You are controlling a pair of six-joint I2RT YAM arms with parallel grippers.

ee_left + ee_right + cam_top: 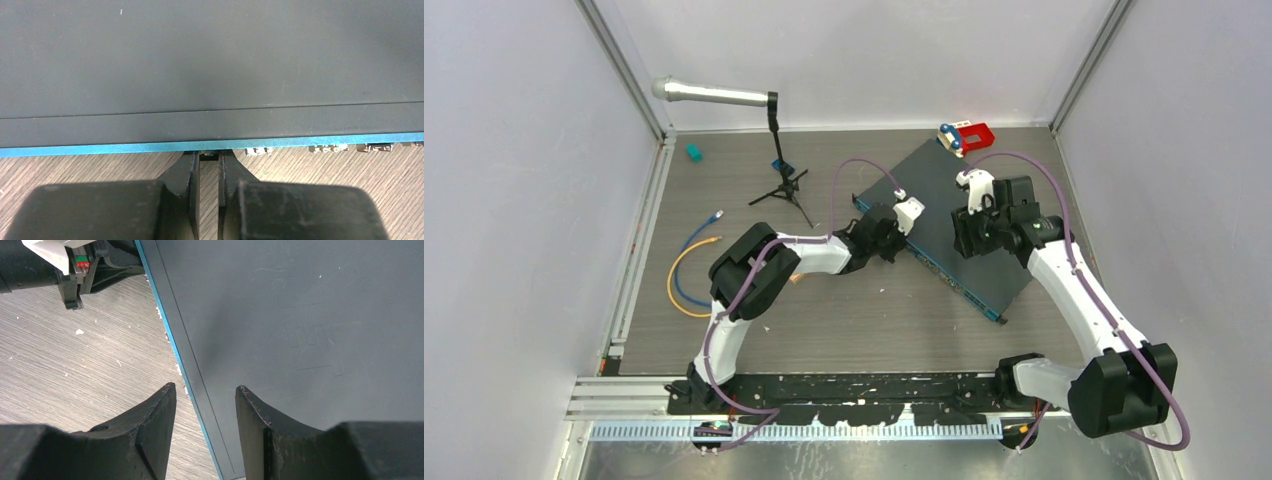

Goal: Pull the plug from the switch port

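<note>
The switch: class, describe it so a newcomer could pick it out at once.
On the wood-grain table, look right of centre. The switch is the large flat dark grey box lying at an angle; unlike the small red block behind it, it has a thin blue port-lined edge.

Switch (200, 60): matt dark grey metal top, faintly scuffed; blue front edge with a satin metallic sheen. Table (325, 172): matt grey wood-grain surface, streaked. Left gripper (209, 154), fingers (182, 190): matt black plastic, coarse-edged. Plug (209, 157): finish too small to judge.
</note>
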